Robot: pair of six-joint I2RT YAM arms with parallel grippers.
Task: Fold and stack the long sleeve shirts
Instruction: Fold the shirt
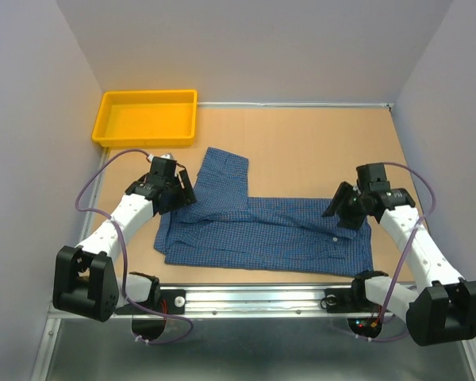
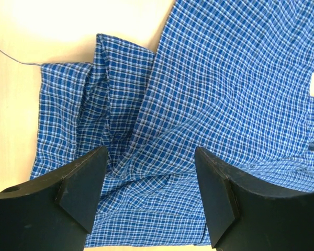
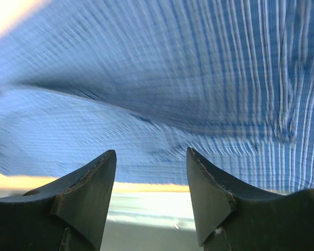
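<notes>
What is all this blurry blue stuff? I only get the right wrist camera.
Observer: That's the blue checked shirt. The top camera shows it lying flat on the table, with one part sticking out toward the far side.
Operator: Where's my other arm?
Observer: The left end effector is open over the shirt's left edge, where the cloth is bunched into folds.
Operator: What else is out there?
Observer: A yellow tray sits in the far left corner, apart from the shirt.
</notes>
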